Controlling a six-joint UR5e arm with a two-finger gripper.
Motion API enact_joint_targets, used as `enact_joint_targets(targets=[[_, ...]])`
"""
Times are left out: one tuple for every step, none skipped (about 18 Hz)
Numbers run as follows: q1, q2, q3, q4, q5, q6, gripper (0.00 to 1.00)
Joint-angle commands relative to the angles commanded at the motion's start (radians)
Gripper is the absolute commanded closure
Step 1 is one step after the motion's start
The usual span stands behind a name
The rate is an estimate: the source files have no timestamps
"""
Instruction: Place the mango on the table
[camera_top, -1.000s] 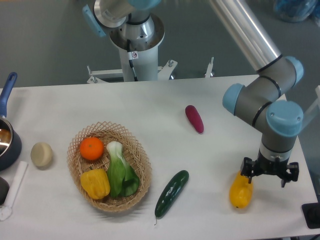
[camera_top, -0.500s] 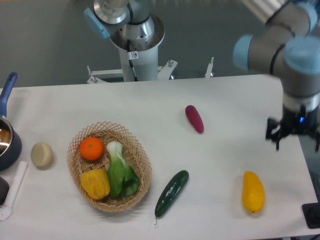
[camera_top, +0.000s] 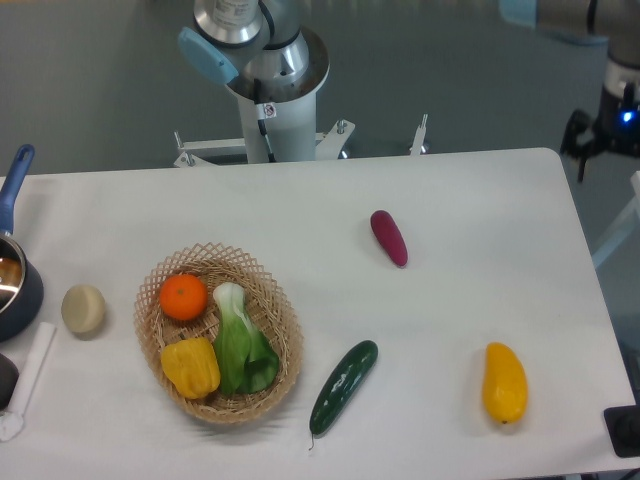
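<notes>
Near the front right corner: the mango (camera_top: 504, 382) lies on the table (camera_top: 480, 210), nothing touching it.
Gripper (camera_top: 606, 140): cut off at the upper right edge, well apart from the fruit; it is released, not clenched.
Nearest neighbour: cucumber (camera_top: 343, 386), left of the mango.

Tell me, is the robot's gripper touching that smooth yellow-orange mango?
Apart. The fixed camera shows the gripper at the upper right edge, with bare white table between it and the mango.
</notes>
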Motion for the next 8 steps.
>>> enact_joint_targets(targets=[[0.011, 0.006, -0.002, -0.008, -0.008, 0.014, 0.0], [0.021, 0.011, -0.015, -0.008, -0.015, 0.022, 0.0], [0.025, 0.021, -0.038, 0.0, -0.02, 0.023, 0.0], [0.029, 0.032, -0.047, 0.003, -0.031, 0.023, 0.0], [0.035, 0.032, -0.048, 0.003, -0.043, 0.023, 0.0], [0.037, 0.034, -0.048, 0.003, -0.046, 0.023, 0.0], [0.037, 0.034, -0.049, 0.003, -0.046, 0.023, 0.0], [0.035, 0.035, -0.049, 0.003, -0.046, 0.023, 0.0]])
